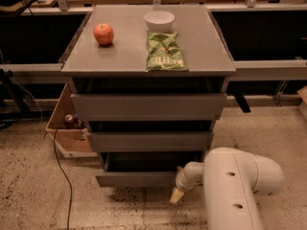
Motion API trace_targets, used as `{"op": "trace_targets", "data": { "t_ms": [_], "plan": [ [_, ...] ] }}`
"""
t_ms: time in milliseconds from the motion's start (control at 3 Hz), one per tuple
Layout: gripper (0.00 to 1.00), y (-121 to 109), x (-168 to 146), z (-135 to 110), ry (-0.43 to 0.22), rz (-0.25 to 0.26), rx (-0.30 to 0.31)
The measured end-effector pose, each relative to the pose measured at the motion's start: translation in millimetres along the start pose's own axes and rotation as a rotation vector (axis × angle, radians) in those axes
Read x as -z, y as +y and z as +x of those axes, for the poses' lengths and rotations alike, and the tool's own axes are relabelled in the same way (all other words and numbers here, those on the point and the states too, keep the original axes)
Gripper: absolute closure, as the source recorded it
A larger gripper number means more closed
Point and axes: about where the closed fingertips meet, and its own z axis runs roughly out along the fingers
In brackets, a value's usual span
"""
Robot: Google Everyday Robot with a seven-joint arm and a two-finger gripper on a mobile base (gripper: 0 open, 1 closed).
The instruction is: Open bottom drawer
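Pincer (177,194): sits low at the right end of the bottom drawer (134,178), its tan end angled down toward the speckled floor (33,200). It is spread, but I cannot tell whether it touches the drawer front. My white arm (237,186) fills the lower right corner and reaches in from that side.

Bottom drawer: lowest of three in the grey cabinet (218,87). Its plain flat front stands forward of the cabinet body, and a dark gap shows above and behind it. The middle drawer (149,141) and top drawer (148,107) are directly above it, each with a shadowed gap over its front.

Cabinet surface (124,56):
- a red apple (103,33) at the left rear;
- a white bowl (159,20) at the centre rear;
- a green snack bag (165,51) lying flat just in front of the bowl.

Left of the cabinet, an open cardboard box (64,135) rests on the floor with a can (70,120) inside. A black cable (61,176) trails across the floor beside it.
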Motion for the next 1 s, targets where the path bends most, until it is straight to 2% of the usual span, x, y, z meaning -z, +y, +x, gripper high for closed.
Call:
{"op": "trace_targets", "data": {
  "t_ms": [333,667,1000],
  "plan": [
    [0.37,9.1,3.3,0.1,0.004,-0.008,0.007],
    [0.62,8.3,12.2,-3.5,0.004,-0.008,0.007],
    [0.68,7.8,14.1,-4.3,0.004,-0.008,0.007]
  ]
}}
